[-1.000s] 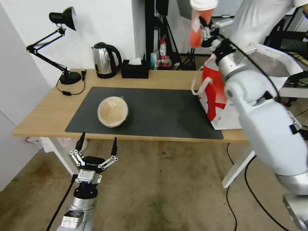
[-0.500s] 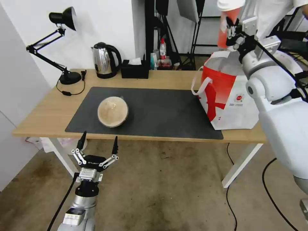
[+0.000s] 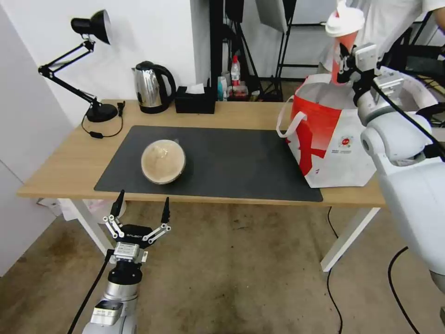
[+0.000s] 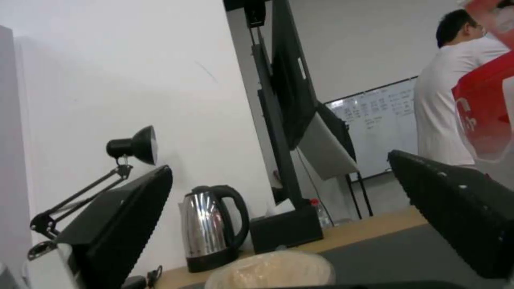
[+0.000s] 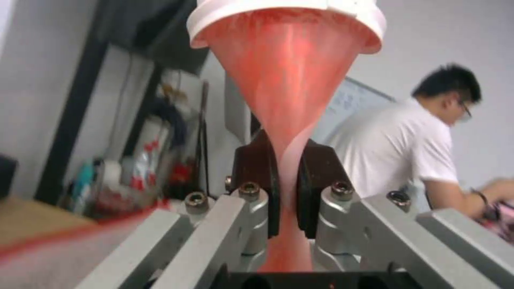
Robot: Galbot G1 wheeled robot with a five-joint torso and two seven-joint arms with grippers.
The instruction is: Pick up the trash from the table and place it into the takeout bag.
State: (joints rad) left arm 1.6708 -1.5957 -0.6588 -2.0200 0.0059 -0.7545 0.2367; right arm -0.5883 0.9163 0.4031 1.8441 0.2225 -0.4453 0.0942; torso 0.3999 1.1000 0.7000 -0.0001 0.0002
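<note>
My right gripper (image 3: pixel 344 69) is shut on the red drink cup with white lid (image 3: pixel 344 32) and holds it upright above the open mouth of the takeout bag (image 3: pixel 333 139). In the right wrist view the fingers (image 5: pixel 257 180) squeeze the cup (image 5: pixel 286 80) thin at its lower part. The bag stands at the right end of the table (image 3: pixel 65 171). A round clear-lidded bowl of tan food (image 3: pixel 163 161) sits on the dark mat (image 3: pixel 232 157); its top also shows in the left wrist view (image 4: pixel 270 273). My left gripper (image 3: pixel 140 208) is held open above table height, in front of the table's front edge, near that bowl.
A steel kettle (image 3: pixel 150 87), a black tissue box (image 3: pixel 194 99) and a black desk lamp (image 3: pixel 90 28) stand along the table's back and left. Cables lie on the floor by the white table leg (image 3: pixel 345 243) at the right.
My right arm has carried the cup to the right, from beside the bag's left edge to over its mouth, and slightly down. The left arm and the bowl have not moved.
</note>
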